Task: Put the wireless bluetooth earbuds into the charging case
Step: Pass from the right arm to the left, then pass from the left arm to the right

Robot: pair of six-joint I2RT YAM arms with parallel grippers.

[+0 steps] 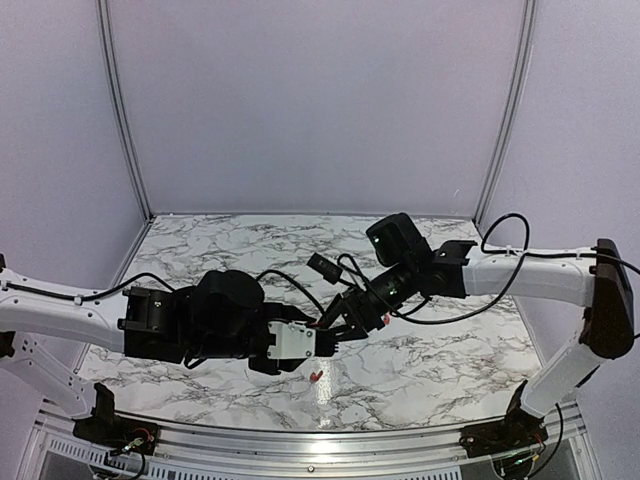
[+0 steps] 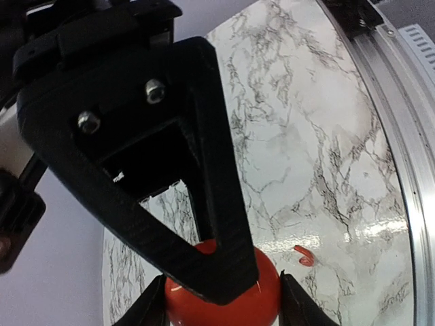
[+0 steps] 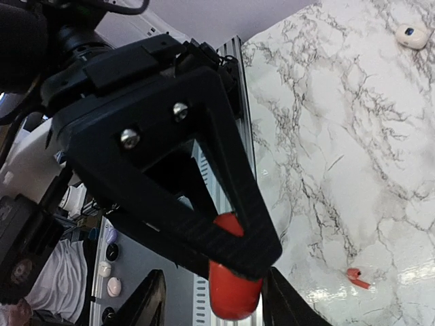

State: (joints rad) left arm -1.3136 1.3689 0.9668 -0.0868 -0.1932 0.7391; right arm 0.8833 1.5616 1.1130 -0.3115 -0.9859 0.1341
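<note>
Looking down from the top camera: left gripper point(image 1: 330, 340) and right gripper point(image 1: 347, 317) meet mid-table over the marble table point(image 1: 450, 350), fingers overlapping. One earbud point(image 1: 316, 377) lies just nearer than them, touching neither.

Left wrist: charging case point(image 2: 238, 311), a glossy red round puck, shows face-on. My left fingers point(image 2: 155, 309) press either side of its rim, clamped on it. The right gripper's matte, ribbed triangular finger crosses its face. The earbud, a tiny curved hook, lies on the marble to the right.

Right wrist: case edge-on. Right jaws are partly open, straddling its thickness with a gap on one side, gripping nothing. Small white object point(image 3: 411, 34) far off. Second earbud just beyond the grippers in the top view; lid state unclear.

Likely step: opening the lid. Slick plastic, so I'd hold the left grip firm and work the seam gently.
</note>
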